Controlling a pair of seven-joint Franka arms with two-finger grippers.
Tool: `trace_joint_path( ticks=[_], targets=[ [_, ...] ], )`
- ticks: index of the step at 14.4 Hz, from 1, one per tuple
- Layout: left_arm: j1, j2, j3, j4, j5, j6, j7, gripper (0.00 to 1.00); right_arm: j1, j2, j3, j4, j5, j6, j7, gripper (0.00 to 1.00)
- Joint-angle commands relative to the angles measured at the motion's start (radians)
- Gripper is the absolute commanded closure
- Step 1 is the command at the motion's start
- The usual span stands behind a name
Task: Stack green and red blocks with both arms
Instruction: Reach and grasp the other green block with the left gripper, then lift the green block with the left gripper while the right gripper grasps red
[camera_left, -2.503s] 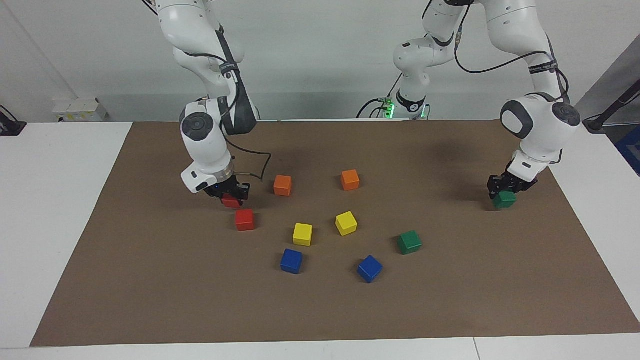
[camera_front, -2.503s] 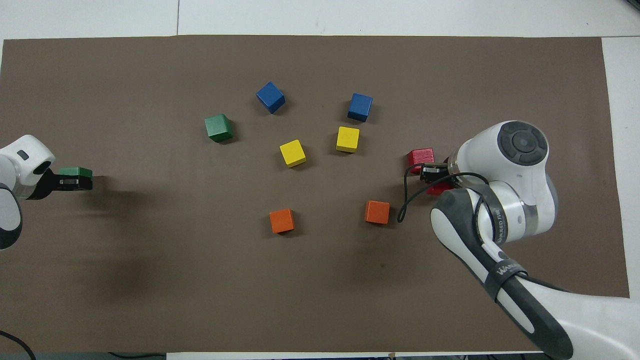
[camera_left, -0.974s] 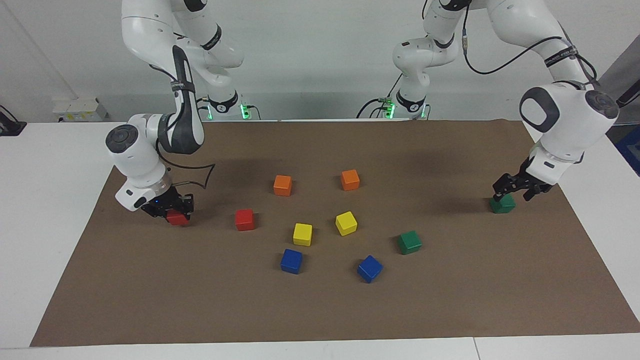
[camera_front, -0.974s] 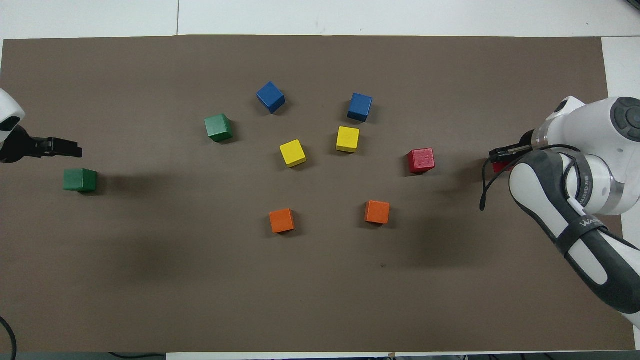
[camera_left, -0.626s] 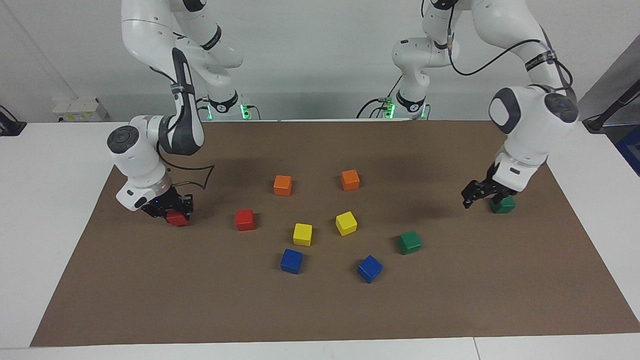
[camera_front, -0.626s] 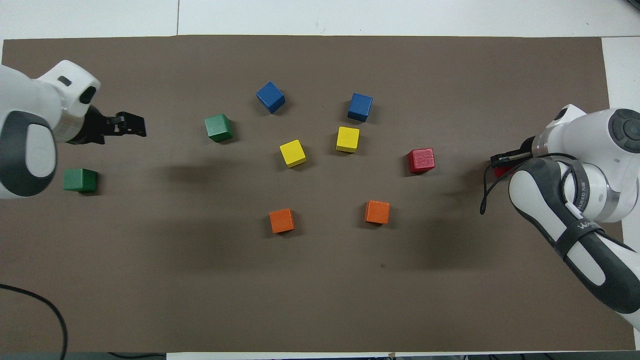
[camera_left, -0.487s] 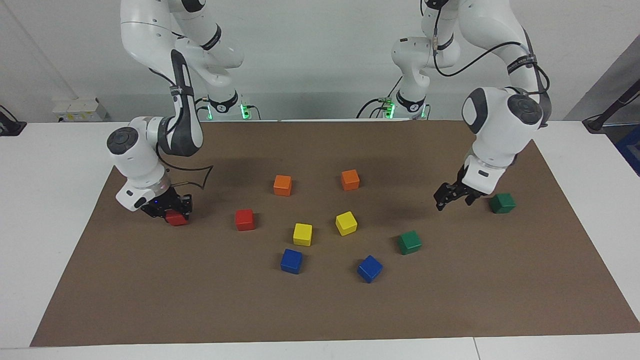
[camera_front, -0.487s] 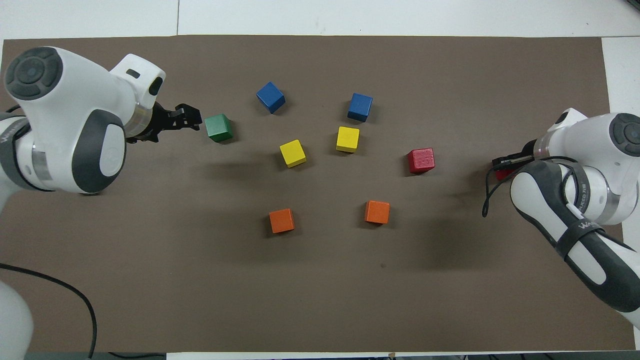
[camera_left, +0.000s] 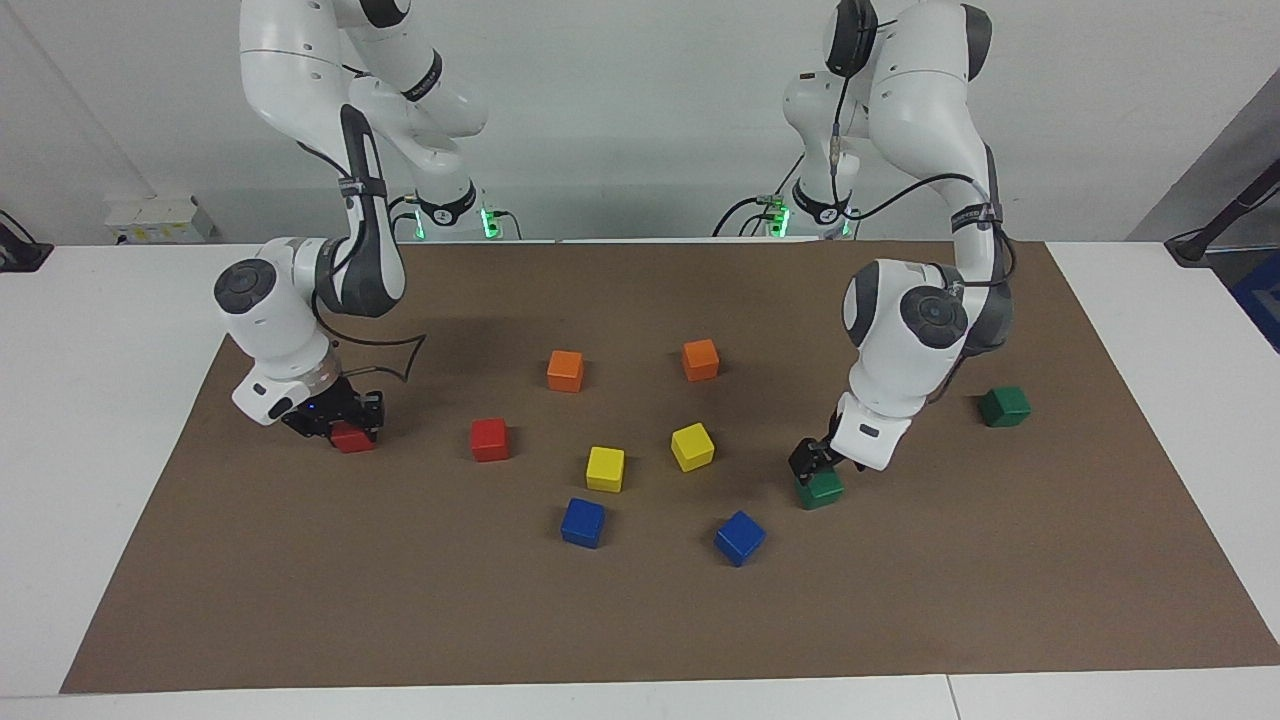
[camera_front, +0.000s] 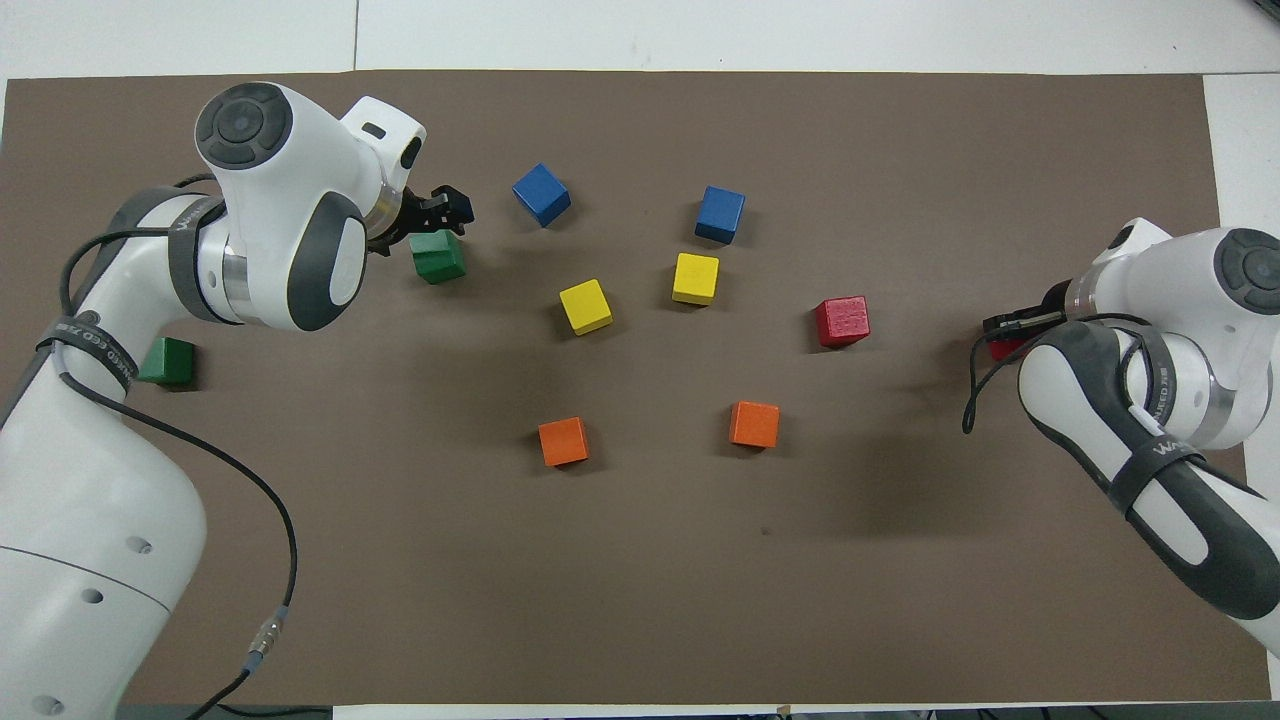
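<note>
My left gripper is low over a green block that sits on the brown mat; its fingers look open above the block's top. In the overhead view this gripper stands just above that block. The second green block lies alone toward the left arm's end, also in the overhead view. My right gripper is shut on a red block, held at mat level toward the right arm's end. The other red block lies free on the mat.
Two orange blocks lie nearer to the robots than the two yellow blocks. Two blue blocks lie farthest from the robots. The brown mat covers the white table.
My left gripper let go of one green block near the left arm's end, swung across and dropped over the other green block. My right gripper carried its red block toward the right arm's end and stays low.
</note>
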Motion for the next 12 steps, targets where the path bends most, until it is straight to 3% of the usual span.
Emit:
trace_joint_path(
  ticks=[1, 5, 8, 10, 11, 12],
  targets=[
    [-0.006, 0.021, 0.016, 0.008, 0.033, 0.042, -0.012, 0.0, -0.017, 0.006, 0.011, -0.006, -0.002, 0.03, -0.018, 0.0],
    [-0.012, 0.012, 0.016, -0.098, 0.042, 0.166, -0.014, 0.0, -0.014, -0.009, 0.013, 0.031, -0.002, -0.023, -0.017, 0.0],
    [-0.017, 0.005, 0.016, -0.149, 0.042, 0.211, -0.015, 0.03, 0.001, -0.043, 0.019, 0.146, 0.013, -0.208, 0.018, 0.0],
    [-0.017, 0.002, 0.016, -0.153, 0.042, 0.229, -0.032, 0.34, 0.041, -0.043, 0.02, 0.273, 0.013, -0.372, 0.098, 0.0],
    [-0.018, 0.002, 0.016, -0.153, 0.042, 0.228, -0.032, 0.62, 0.065, -0.037, 0.02, 0.328, 0.012, -0.428, 0.138, 0.0],
    [-0.018, 0.0, 0.016, -0.155, 0.042, 0.221, -0.032, 1.0, 0.09, -0.035, 0.02, 0.367, 0.012, -0.457, 0.175, 0.0]
  ],
)
